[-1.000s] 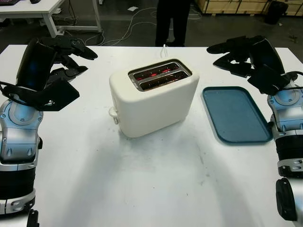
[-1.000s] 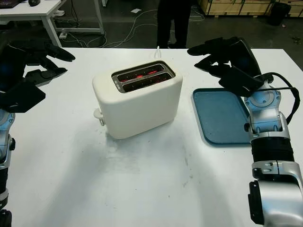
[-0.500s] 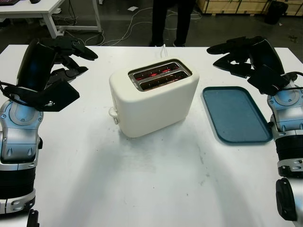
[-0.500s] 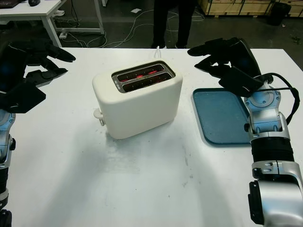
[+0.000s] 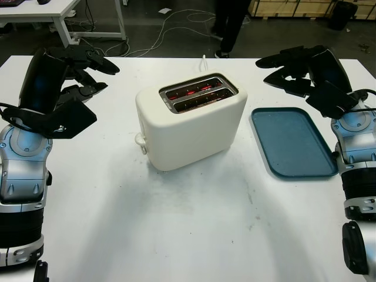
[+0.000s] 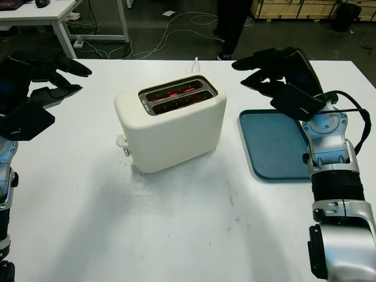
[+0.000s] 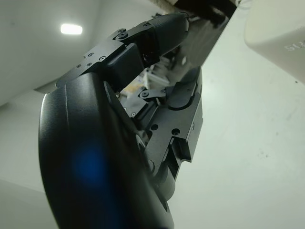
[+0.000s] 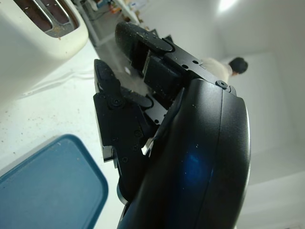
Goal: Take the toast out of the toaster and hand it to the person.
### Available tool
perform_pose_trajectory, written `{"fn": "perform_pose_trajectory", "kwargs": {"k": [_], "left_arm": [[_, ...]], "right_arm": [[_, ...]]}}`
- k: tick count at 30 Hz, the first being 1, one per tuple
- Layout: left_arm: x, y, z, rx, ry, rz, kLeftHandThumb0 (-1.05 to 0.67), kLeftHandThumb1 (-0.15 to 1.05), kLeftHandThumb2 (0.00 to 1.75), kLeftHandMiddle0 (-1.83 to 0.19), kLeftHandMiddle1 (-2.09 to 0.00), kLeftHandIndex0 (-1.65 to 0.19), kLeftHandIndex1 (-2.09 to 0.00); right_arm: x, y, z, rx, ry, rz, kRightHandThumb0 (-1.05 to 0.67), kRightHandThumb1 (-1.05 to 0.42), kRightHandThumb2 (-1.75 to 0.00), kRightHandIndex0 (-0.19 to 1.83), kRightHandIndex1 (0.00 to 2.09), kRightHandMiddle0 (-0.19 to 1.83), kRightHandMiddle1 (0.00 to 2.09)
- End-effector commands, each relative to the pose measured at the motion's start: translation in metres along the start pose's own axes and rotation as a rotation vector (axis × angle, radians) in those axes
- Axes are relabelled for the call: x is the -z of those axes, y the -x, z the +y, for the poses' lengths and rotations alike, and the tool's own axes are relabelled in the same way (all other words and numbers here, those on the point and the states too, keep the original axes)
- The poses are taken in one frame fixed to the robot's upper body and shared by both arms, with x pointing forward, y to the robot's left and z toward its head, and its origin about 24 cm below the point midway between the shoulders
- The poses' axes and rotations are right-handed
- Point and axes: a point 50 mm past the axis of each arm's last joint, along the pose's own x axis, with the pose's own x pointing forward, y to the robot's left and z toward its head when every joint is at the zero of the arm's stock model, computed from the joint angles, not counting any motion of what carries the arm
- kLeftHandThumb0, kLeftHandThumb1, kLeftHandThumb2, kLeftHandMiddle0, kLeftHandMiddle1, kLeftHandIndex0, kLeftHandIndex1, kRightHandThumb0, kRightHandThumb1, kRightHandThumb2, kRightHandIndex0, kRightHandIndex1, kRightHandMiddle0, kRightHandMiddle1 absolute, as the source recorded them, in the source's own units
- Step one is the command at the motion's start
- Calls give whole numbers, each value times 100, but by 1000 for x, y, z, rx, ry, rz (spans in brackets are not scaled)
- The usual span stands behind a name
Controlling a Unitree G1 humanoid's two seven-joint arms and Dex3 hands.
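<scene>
So the cream two-slot plastic toaster (image 5: 191,120) sits mid white tabletop (image 5: 194,223), a bit toward the far edge, both slots glowing red inside. Can't really make out the toast in there. Left robot hand (image 5: 88,70) hangs over the far left corner, open, holding nothing. Right robot hand (image 5: 288,70) is up over the far right side, also open and empty, just past the far end of the teal rectangular plastic tray (image 5: 292,142) by the right edge. A person's dark legs (image 5: 229,23) stand beyond the far edge.
</scene>
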Motion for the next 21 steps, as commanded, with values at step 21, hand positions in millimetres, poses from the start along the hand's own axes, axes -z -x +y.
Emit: {"fn": "perform_pose_trajectory", "kwargs": {"k": [21], "left_arm": [[2, 4, -2, -12, 15, 3, 15, 84, 0, -96, -111, -100, -52]], "right_arm": [[0, 0, -1, 0, 6, -5, -19, -87, 0, 99, 45, 105, 0]]}}
